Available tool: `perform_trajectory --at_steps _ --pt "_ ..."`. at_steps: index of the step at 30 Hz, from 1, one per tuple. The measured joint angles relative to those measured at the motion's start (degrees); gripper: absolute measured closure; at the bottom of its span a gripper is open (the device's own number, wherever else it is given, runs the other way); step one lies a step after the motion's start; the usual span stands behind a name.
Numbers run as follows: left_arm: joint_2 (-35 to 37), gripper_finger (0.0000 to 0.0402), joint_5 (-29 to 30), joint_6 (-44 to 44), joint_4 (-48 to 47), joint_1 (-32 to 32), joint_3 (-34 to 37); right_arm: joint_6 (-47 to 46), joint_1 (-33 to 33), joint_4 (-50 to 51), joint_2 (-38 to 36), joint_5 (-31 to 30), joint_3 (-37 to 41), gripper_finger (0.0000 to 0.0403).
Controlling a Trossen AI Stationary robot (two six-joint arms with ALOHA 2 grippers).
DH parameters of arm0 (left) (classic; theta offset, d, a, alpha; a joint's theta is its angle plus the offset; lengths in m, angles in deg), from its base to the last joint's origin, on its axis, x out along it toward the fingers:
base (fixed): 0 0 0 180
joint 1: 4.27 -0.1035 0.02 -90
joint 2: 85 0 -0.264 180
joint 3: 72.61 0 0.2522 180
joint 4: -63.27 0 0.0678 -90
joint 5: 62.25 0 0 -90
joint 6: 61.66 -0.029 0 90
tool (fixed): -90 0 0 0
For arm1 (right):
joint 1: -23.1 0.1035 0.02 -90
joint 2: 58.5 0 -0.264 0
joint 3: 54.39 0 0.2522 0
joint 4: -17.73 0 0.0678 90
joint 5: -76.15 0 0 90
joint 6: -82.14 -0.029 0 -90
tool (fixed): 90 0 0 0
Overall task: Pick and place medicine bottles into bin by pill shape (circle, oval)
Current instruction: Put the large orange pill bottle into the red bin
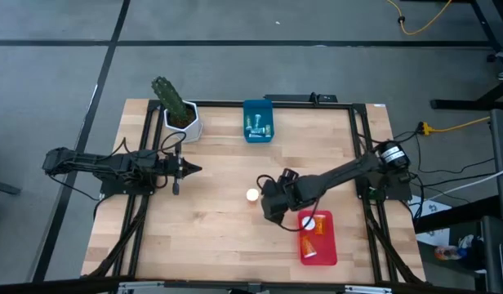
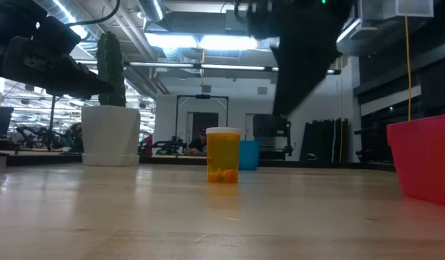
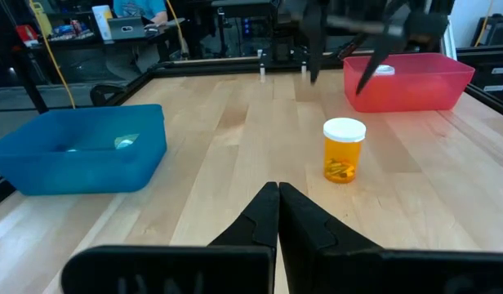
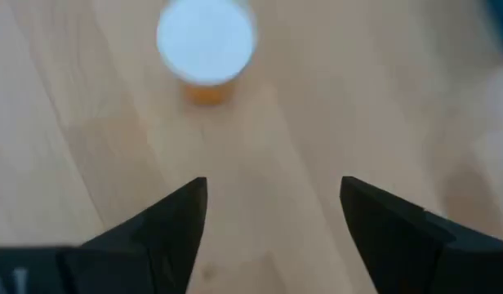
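Note:
One orange medicine bottle point(image 1: 251, 195) with a white cap stands upright on its base on the table; it also shows in the low view point(image 2: 223, 155), the left wrist view point(image 3: 344, 150) and the right wrist view point(image 4: 206, 45). My right gripper point(image 1: 268, 204) hangs open above the table just right of it, pointing down, empty. My left gripper point(image 1: 190, 170) is shut and empty at the table's left. The blue bin point(image 1: 258, 121) holds pale bottles. The red bin point(image 1: 318, 238) holds orange bottles.
A white pot with a green cactus point(image 1: 180, 113) stands at the far left of the table. The blue bin stands at the far middle, the red bin at the near right. Dark frame rails point(image 1: 359, 131) run along the table's edges.

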Motion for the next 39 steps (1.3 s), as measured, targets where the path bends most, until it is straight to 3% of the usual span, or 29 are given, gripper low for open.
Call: perform_trajectory --at_steps 3,8,20,39 --pt "0.0 0.0401 -0.01 0.02 0.0 0.0 0.0 5.58 -1.04 -5.29 0.61 3.28 3.72 0.0121" --pt "0.0 0.0401 -0.01 0.0 -0.01 0.01 0.0 14.02 -1.66 -22.3 0.65 5.4 10.93 0.0127" --pt "0.0 0.0401 0.0 0.0 -0.01 0.01 -0.02 20.25 -3.91 -47.97 0.65 2.63 23.24 0.0131" --pt "0.0 0.0401 -0.01 0.02 -0.01 -0.01 0.0 26.89 -6.46 -59.77 2.87 5.2 23.79 0.0131"
